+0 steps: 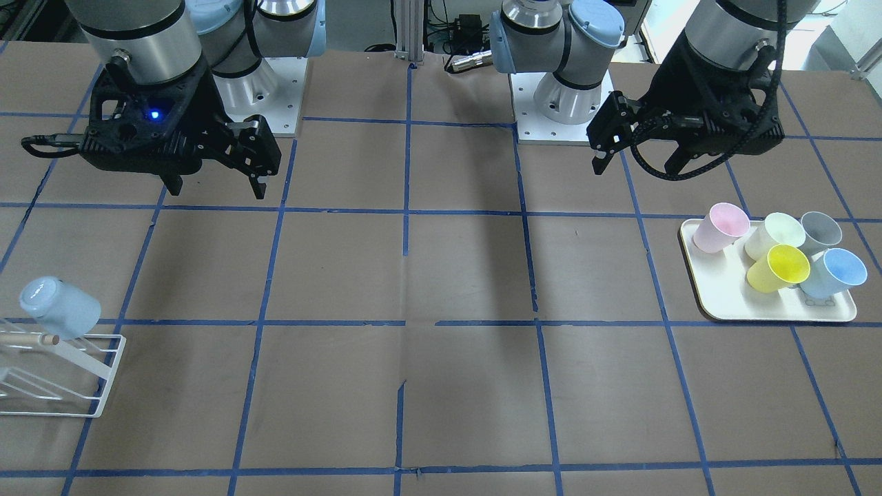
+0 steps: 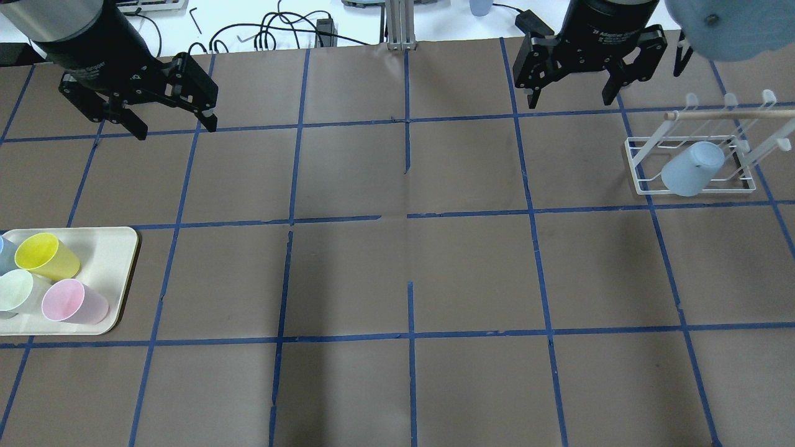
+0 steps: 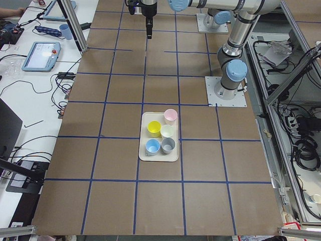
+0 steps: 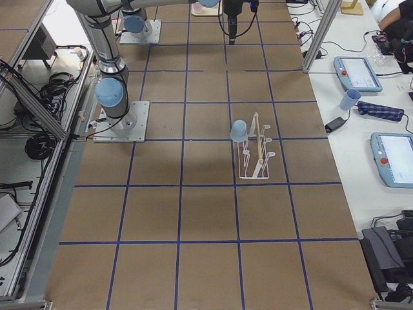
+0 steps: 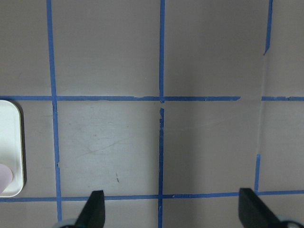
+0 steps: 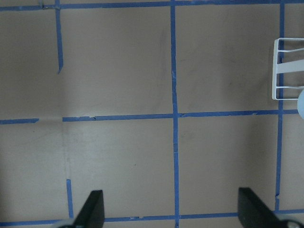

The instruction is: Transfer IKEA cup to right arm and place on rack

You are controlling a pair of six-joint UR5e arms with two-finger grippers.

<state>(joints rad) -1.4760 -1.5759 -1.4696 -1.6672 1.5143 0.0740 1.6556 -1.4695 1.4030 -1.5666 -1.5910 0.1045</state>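
Observation:
One pale blue IKEA cup (image 1: 58, 306) hangs upside down on a prong of the white wire rack (image 1: 69, 372); it also shows in the overhead view (image 2: 692, 167) on the rack (image 2: 646, 167). A second pale blue cup (image 1: 834, 272) stands on the cream tray (image 1: 723, 296). My right gripper (image 1: 218, 191) (image 2: 570, 101) is open and empty, high above the table, back from the rack. My left gripper (image 1: 637, 165) (image 2: 176, 130) is open and empty, above the table behind the tray. Both wrist views show spread fingertips (image 5: 95, 209) (image 6: 92, 209) over bare table.
On the tray stand a pink cup (image 1: 720, 227), a yellow cup (image 1: 778, 269), a pale green cup (image 1: 775, 234) and a grey cup (image 1: 820, 231). The two arm bases (image 1: 561, 96) (image 1: 258, 89) sit at the robot's table edge. Blue tape lines grid the brown table.

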